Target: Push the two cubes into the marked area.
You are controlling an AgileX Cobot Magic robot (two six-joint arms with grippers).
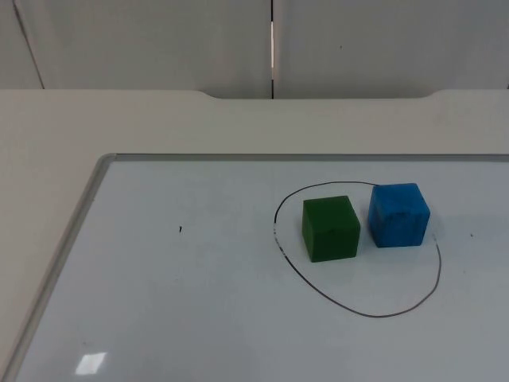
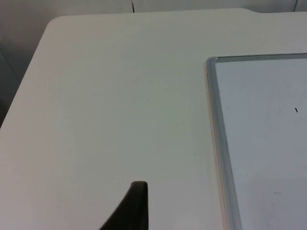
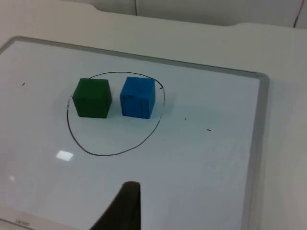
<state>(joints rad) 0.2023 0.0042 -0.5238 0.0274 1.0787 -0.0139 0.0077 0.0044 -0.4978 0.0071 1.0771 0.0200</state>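
The green cube (image 1: 331,228) sits inside the drawn ring (image 1: 374,314) on the whiteboard (image 1: 103,171). The blue cube (image 1: 398,215) is just beside it, at the ring's far edge, maybe a bit over the line. I think one soft nudge toward the middle is all it needs, slow, so it does not bump green out. My left jaws (image 2: 132,208) wait over the bare bench (image 2: 105,96). My right jaws (image 3: 125,206) hang over the board. I cannot tell how wide either pair is.
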